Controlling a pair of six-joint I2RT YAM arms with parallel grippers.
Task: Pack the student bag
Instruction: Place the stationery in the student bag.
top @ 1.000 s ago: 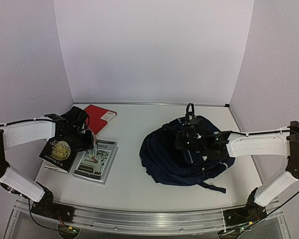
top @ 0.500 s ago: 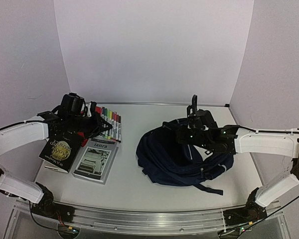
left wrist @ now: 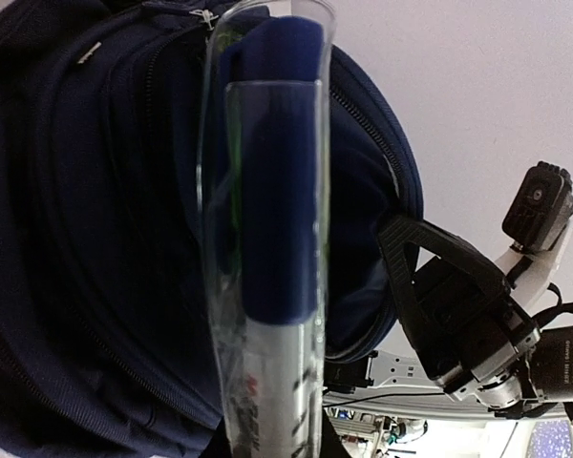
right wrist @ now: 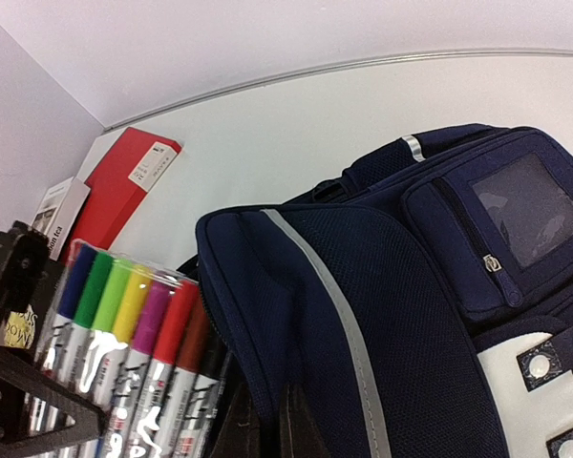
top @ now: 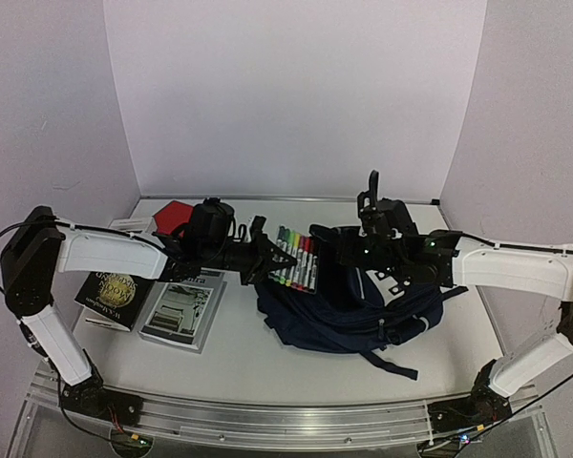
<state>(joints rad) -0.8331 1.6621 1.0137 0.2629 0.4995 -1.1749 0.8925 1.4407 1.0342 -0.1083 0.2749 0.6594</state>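
Bag [top: 344, 315] slumped mid-counter [top: 239, 358]; soft, floppy, probably light. Right hand [top: 336, 250] clenched on its mouth rim (best hold, I judge; fabric collapses elsewhere). Left hand [top: 260, 260] grasps markers [top: 294, 260] just beside the opening.

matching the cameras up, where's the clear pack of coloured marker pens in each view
Top external: centre, clear plastic pack of coloured marker pens at the navy blue fabric backpack's upper-left edge.
Left wrist: the pack fills the centre, edge-on.
Right wrist: bottom left.
Shared landmark: the backpack.
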